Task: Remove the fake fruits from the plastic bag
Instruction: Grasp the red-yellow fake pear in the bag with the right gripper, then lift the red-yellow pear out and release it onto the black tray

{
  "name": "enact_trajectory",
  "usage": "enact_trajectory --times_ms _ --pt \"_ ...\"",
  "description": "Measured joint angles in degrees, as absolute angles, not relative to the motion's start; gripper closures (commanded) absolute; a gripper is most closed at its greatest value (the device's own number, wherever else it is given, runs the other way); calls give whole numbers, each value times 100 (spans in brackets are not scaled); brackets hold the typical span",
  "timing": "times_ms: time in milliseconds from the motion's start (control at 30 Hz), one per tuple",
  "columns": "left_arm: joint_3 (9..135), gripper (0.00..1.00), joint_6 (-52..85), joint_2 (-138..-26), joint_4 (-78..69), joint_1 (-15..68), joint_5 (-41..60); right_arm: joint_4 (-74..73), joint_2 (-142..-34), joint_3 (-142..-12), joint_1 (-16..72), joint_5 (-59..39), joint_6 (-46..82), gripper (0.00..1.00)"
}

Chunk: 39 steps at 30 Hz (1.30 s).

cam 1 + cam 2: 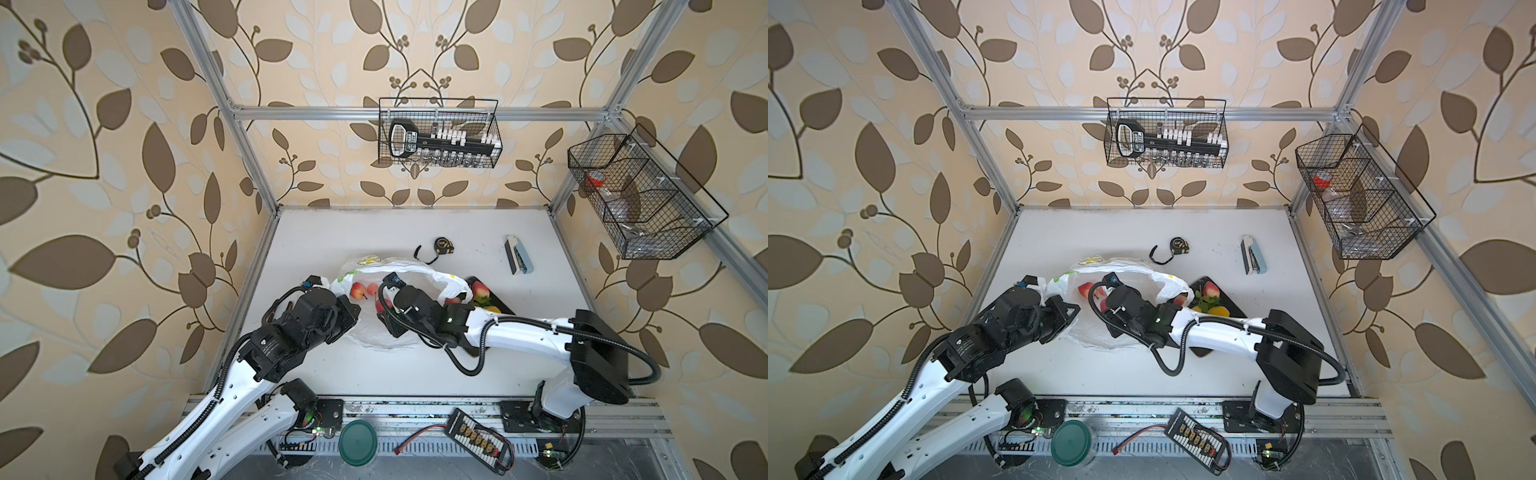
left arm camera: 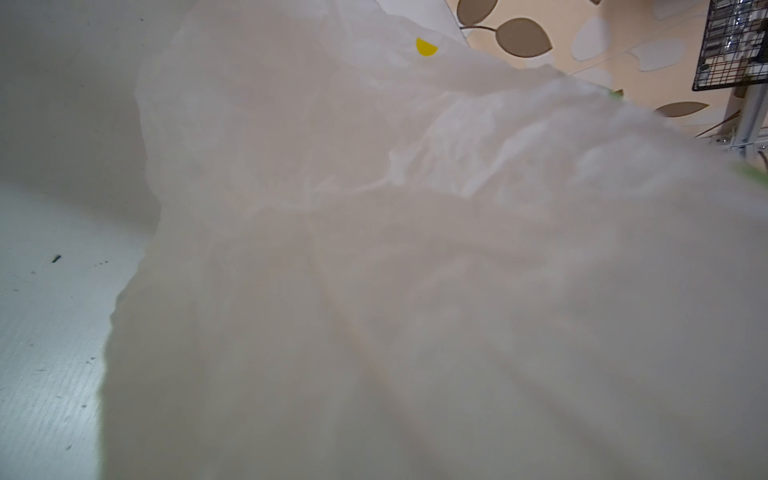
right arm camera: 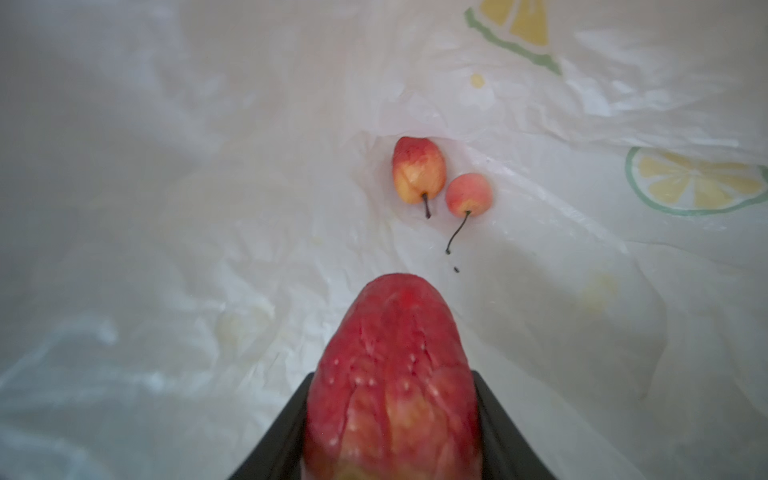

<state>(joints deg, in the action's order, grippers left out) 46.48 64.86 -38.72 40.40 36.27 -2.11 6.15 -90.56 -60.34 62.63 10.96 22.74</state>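
Note:
The plastic bag [image 1: 415, 270] lies open mid-table, white with lemon prints [image 3: 698, 183]. My right gripper [image 3: 392, 386] reaches inside it and is shut on a red strawberry [image 3: 395, 353]; its black fingers [image 3: 291, 419] flank the fruit. Deeper in the bag lie a red-yellow apple [image 3: 417, 174] and a pink cherry [image 3: 468, 194], both also visible in a top view as the apple [image 1: 357, 291] and cherry [image 1: 372, 289]. My left gripper [image 1: 356, 311] sits at the bag's near-left rim. Its jaws are hidden under bag film [image 2: 415, 291], and it appears shut on it.
A black tray [image 1: 500, 301] right of the bag holds an apple [image 1: 480, 288], a yellow fruit [image 1: 492, 309] and green leaves. A tape measure [image 1: 442, 245] and a stapler [image 1: 517, 255] lie behind. A green lid [image 1: 357, 442] and a connector board [image 1: 478, 436] sit at the front rail.

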Motion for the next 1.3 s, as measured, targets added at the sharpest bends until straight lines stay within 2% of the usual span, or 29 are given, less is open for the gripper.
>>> enact_trajectory --times_ms 367,600,733,1033,1300 --pt "4543 100 6517 -3918 3981 3627 -211 928 -6847 -5280 6722 694 1737 53" --pt "4543 100 6517 -3992 3913 3627 -211 1468 -5522 -4799 6783 1177 2169 51" --pt "4543 100 6519 -3997 3913 3627 -211 1868 -4805 -4742 6783 1756 2456 53" --pt "4543 100 6584 -4021 3913 3627 -213 2628 -3100 -3927 6783 3529 4110 57" --pt "4543 100 6626 -4016 3916 3627 -220 3682 -3103 -2965 6783 4010 6248 57"
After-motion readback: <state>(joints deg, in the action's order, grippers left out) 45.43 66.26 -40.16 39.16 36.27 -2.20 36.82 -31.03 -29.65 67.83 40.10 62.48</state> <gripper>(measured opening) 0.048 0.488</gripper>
